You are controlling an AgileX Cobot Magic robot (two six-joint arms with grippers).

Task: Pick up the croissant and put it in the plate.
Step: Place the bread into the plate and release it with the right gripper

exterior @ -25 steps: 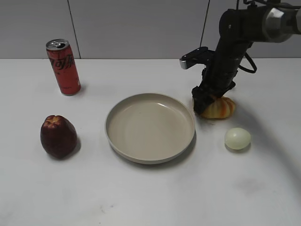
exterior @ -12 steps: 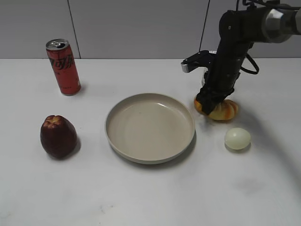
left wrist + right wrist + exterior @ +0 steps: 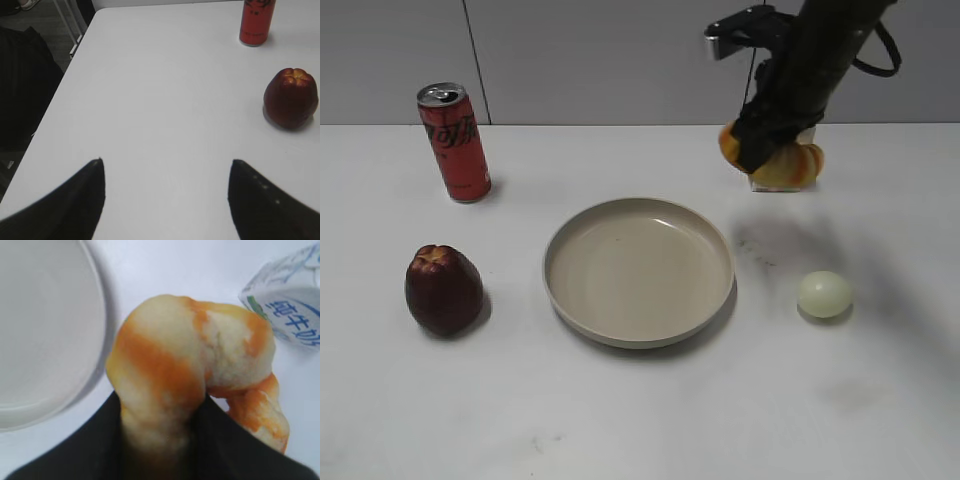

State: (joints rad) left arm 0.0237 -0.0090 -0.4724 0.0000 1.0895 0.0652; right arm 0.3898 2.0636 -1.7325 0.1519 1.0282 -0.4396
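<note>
Your right fingers (image 3: 767, 150) are clamped on the croissant (image 3: 788, 164), lifted off the table (image 3: 620, 420); the plate (image 3: 638, 340) lies lower-left of it.

Right hand (image 3: 767, 150) raised, clamped on the croissant (image 3: 785, 163); left hand (image 3: 165, 200) apparently spread, higher still.

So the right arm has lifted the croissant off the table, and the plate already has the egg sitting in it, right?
Not quite. The plate is empty; the egg lies on the table to its right, as the exterior view shows. The rest holds: the right gripper has its jaws shut on the croissant, held above the table.
</note>
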